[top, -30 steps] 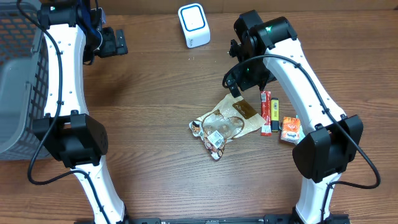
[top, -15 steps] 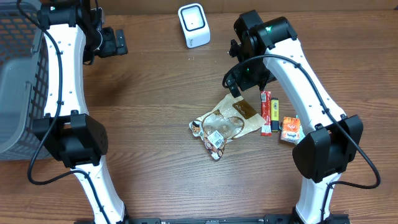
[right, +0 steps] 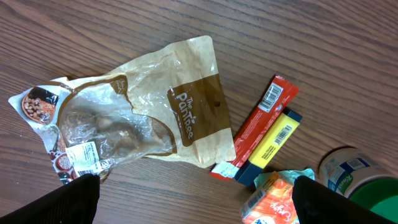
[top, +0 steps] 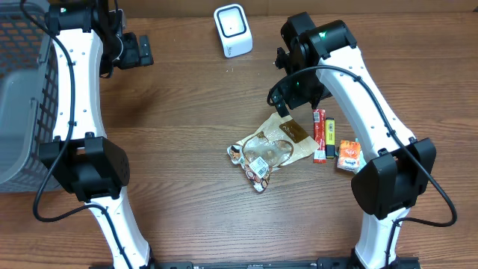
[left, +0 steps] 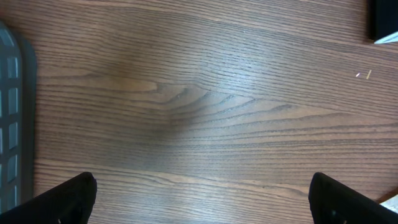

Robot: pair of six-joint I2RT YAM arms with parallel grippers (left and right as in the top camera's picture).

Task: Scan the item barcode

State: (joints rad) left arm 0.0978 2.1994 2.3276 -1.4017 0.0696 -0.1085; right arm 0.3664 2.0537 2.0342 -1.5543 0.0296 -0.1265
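The white barcode scanner (top: 233, 30) stands at the table's back edge. A brown paper and clear-plastic snack bag (top: 272, 146) lies mid-table, also in the right wrist view (right: 155, 118). Beside it are a red bar (right: 261, 124) and a yellow bar (right: 273, 143), both with barcodes facing up. An orange pack (right: 273, 199) lies below them. My right gripper (top: 287, 96) hovers open above the bag's upper corner, nothing between its fingers (right: 74, 199). My left gripper (top: 138, 51) is open over bare wood at the back left, far from the items.
A grey wire basket (top: 22, 97) fills the left edge; its rim shows in the left wrist view (left: 12, 112). A green-lidded container (right: 354, 180) stands right of the orange pack, hidden under the right arm in the overhead view.
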